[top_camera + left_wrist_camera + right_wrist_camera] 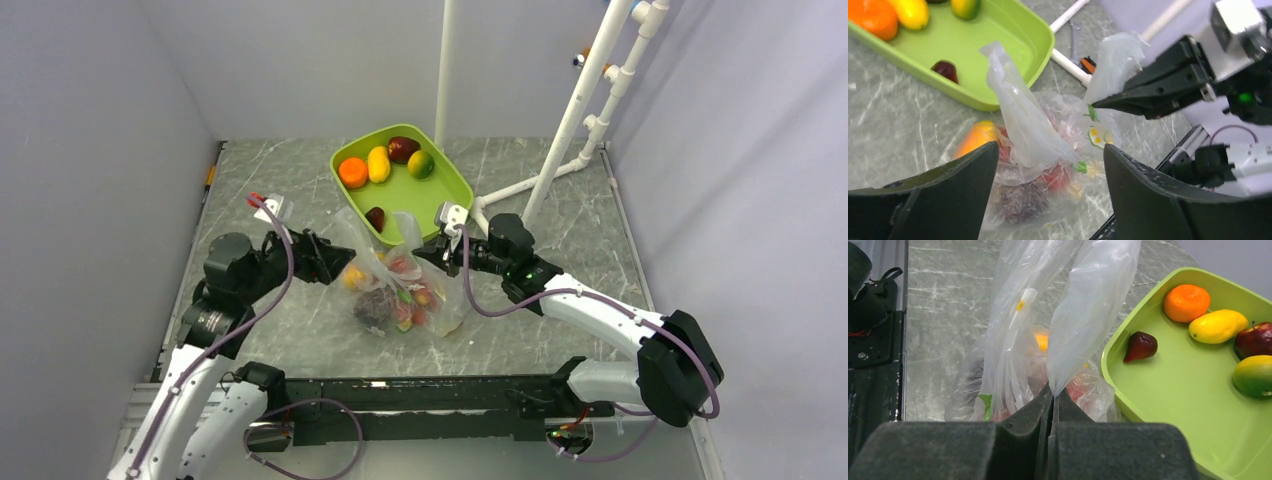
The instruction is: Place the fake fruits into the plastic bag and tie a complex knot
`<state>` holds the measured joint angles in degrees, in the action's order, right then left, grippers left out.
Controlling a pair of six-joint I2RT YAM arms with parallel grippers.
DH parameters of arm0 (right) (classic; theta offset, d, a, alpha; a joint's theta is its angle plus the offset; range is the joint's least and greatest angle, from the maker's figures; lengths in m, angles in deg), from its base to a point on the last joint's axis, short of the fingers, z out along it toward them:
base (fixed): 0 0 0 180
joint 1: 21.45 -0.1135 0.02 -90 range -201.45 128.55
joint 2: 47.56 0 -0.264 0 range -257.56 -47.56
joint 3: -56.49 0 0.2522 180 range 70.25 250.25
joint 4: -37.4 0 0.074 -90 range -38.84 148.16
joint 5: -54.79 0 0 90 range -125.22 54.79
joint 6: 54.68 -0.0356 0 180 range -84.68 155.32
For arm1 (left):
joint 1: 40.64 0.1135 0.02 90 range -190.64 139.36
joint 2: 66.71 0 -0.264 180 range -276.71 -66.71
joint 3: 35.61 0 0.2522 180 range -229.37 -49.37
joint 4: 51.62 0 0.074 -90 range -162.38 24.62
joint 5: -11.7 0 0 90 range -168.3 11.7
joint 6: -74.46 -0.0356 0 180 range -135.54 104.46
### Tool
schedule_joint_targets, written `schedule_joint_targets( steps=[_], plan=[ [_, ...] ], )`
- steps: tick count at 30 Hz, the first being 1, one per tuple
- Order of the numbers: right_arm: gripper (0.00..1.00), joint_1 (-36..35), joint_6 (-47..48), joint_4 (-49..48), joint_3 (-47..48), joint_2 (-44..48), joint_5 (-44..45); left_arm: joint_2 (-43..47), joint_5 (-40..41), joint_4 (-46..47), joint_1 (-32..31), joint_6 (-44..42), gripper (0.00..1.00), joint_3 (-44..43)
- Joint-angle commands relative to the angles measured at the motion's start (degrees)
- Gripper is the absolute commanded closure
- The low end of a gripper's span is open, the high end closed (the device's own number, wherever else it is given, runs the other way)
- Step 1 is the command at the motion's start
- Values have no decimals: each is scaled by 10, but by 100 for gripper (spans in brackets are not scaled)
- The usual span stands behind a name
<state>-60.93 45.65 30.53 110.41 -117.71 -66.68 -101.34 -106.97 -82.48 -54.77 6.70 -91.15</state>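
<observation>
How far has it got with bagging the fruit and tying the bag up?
Done: several fake fruits already sit in the plastic bag. In hand: the right gripper is shut on one flap of the bag's mouth, and the open left gripper is reaching for another flap. Left: five more fruits lie in the green tray, and the mouth is not tied.

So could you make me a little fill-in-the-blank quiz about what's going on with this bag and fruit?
The right gripper is ____ on a flap of the plastic bag. The left gripper is ____. The lime green tray holds ____ fake fruits.
Missing words: shut, open, five.
</observation>
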Motion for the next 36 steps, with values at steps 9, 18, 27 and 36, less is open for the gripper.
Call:
schedule_joint_targets(
  steps=[9,18,27,36],
  plan=[
    [100,2,-2,-25,14,0,16,-160,369,-108,-187,141,25,-116],
    [100,2,-4,-34,17,-7,17,-237,407,-139,-223,141,31,-173],
    [100,2,5,-21,24,-12,12,-263,404,-148,-225,99,86,-196],
    [100,11,1,41,59,-28,-37,-202,192,-43,-225,-139,100,-108]
  ],
)
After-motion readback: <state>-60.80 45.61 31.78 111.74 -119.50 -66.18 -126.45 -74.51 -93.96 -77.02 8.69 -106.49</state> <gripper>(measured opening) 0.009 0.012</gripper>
